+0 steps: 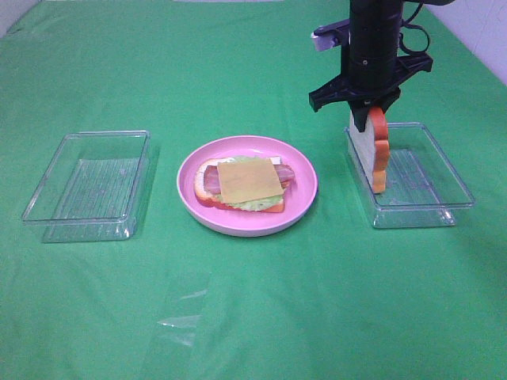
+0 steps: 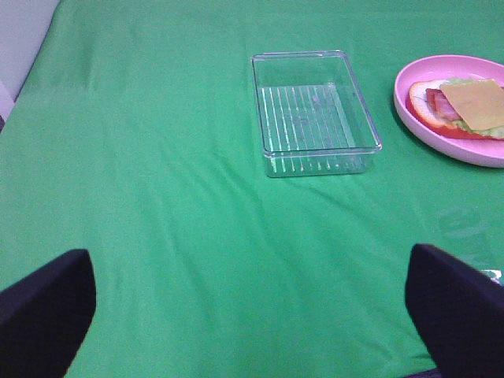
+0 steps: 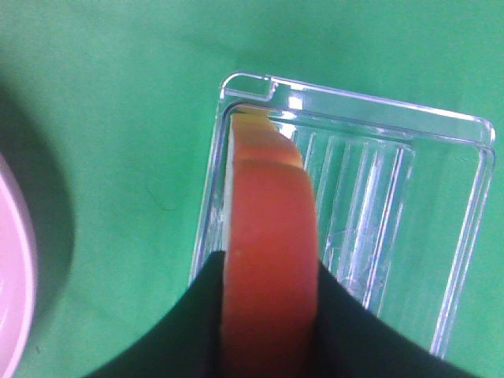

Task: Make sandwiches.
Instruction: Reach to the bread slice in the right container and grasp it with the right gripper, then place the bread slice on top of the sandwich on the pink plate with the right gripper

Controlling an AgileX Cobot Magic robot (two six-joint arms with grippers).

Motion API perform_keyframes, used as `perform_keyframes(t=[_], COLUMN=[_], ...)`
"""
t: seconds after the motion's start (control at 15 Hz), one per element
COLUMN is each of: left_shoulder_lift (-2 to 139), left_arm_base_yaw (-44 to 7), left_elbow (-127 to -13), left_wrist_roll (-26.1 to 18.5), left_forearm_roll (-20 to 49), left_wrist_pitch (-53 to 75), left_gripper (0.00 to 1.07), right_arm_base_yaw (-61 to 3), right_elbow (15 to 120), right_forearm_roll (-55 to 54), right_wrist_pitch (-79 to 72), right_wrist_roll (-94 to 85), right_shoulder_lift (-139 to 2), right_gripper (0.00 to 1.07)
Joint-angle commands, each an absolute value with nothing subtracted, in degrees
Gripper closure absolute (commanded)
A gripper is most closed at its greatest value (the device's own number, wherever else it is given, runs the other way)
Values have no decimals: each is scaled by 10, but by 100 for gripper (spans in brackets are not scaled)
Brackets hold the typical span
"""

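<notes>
On the pink plate (image 1: 245, 226) lies an open sandwich: a bread slice with lettuce, bacon and a yellow cheese square (image 1: 249, 180) on top, also visible in the left wrist view (image 2: 476, 102). A second bread slice (image 1: 379, 158) with orange crust stands on edge in the right clear tray (image 1: 444, 190). My right gripper (image 1: 369, 119) comes down from above and is shut on its upper edge; the right wrist view shows black fingers (image 3: 197, 315) pressed to both sides of the crust (image 3: 268, 236). My left gripper (image 2: 252, 315) is open over bare cloth, holding nothing.
An empty clear tray (image 1: 87, 186) sits left of the plate, seen also in the left wrist view (image 2: 315, 118). Green cloth covers the whole table. A faint clear film (image 1: 186, 313) lies on the cloth near the front.
</notes>
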State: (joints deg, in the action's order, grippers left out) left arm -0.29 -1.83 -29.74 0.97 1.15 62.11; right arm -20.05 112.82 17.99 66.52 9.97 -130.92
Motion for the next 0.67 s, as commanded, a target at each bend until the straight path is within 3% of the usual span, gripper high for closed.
perform_keyframes(t=[0.07,0.67], left_shoulder_lift=[-12,-12], left_arm_base_yaw=[-17,-17], left_elbow=[-297,-297], left_wrist_roll=[11,11], left_forearm_roll=[9,9], left_wrist_pitch=[615,615], left_gripper=[4,4], right_arm_base_yaw=[-199,-199], right_elbow=[1128,1128], right_forearm_roll=[182,178], right_wrist_pitch=[679,717], right_wrist_roll=[99,73], right_shoulder_lift=[-1305,-1180], right_gripper=[91,91])
